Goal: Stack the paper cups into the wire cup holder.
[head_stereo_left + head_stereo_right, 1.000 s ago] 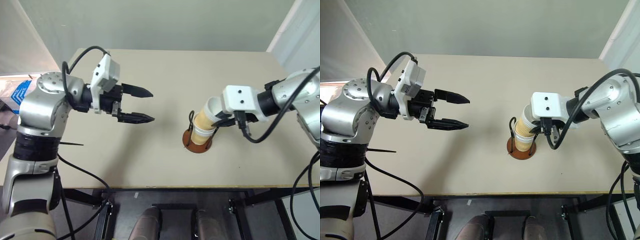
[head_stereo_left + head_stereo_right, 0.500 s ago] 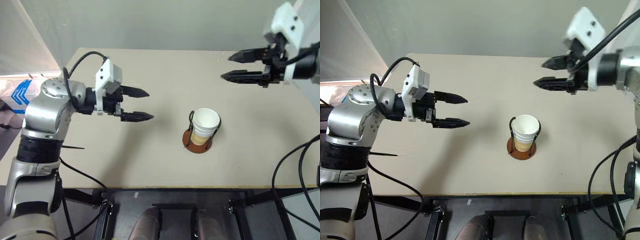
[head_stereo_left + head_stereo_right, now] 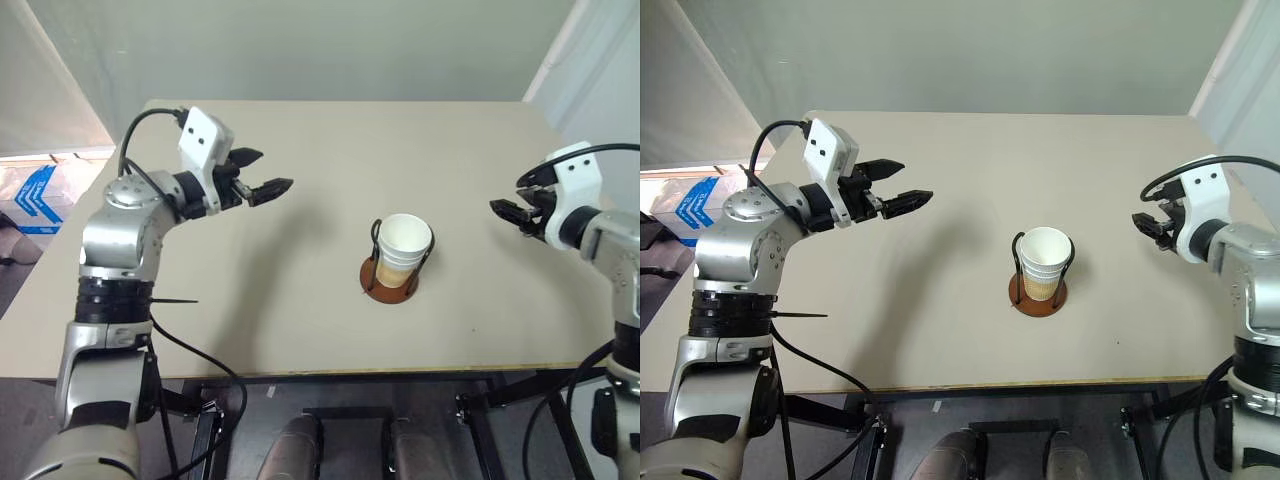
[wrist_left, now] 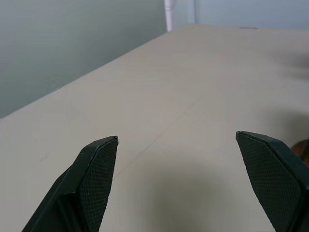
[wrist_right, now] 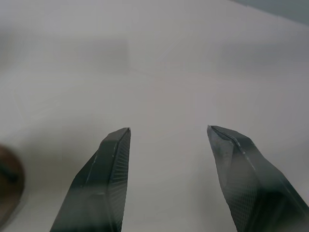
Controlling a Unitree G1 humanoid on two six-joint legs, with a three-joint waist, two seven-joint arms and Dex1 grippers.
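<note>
- Near the middle of the table (image 3: 300, 300), slightly toward its right half, the wire cup holder (image 3: 390, 278) stands upright on a round reddish-brown disc base, with thin black wire loops rising along both sides.
- The paper cups (image 3: 404, 244) sit nested inside the holder as one stack. The outside is tan-yellow; the rims and the inside are white. Layered rims show below the topmost rim, and the mouth faces up.
- The left gripper (image 3: 262, 172) hovers over the left half of the table, well apart from the holder. Its two black fingers are spread wide and hold nothing.
- The right gripper (image 3: 507, 198) hovers over the right edge of the table, apart from the holder. Its fingers are parted and empty.
- The table surface is a plain, matte beige board with a light edge strip along the near side.
- Pale grey-green walls stand behind the table. A blue-printed item (image 3: 38, 190) lies on the floor beyond the left edge.
</note>
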